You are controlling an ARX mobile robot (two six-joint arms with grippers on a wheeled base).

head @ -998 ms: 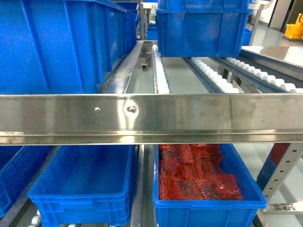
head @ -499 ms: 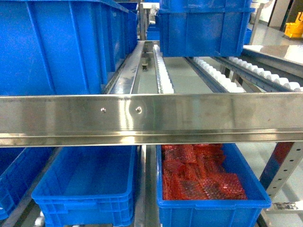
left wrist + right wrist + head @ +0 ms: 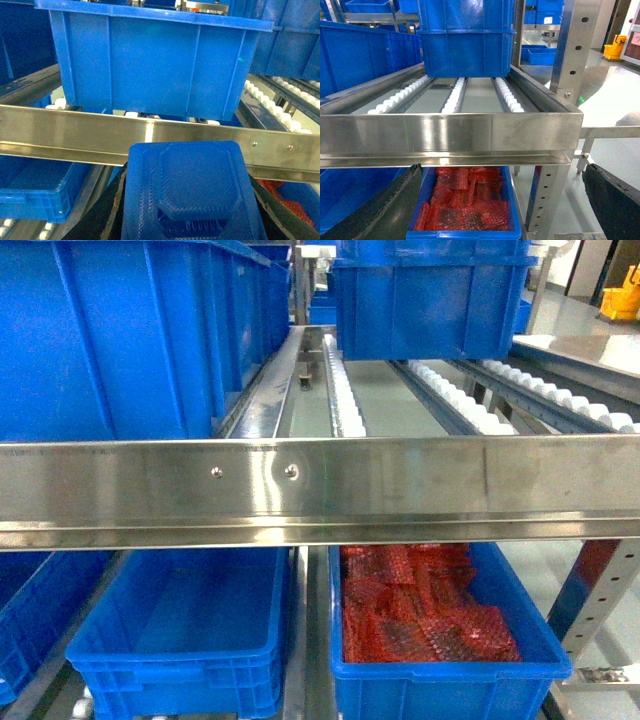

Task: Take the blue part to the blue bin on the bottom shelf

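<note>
Blue part [image 3: 187, 192] sits gripped between the left gripper's [image 3: 186, 210] jaws, in front of the rack's steel rail [image 3: 150, 137]; pick done, placing left. Right gripper [image 3: 500, 210] stands wide, holding nothing. Beyond the rail, the bottom shelf's empty blue bin [image 3: 180, 640] waits beside the bin of red mesh [image 3: 425, 615]. Both are partly hidden by the rail.

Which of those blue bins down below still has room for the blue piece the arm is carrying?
The lower-left bin, left of the steel divider, shows only bare floor: plenty of room. The bin beside it is heaped with red mesh packets, so it is crowded. The blue part sits in the left gripper, facing the steel front rail that spans above both bins.
</note>
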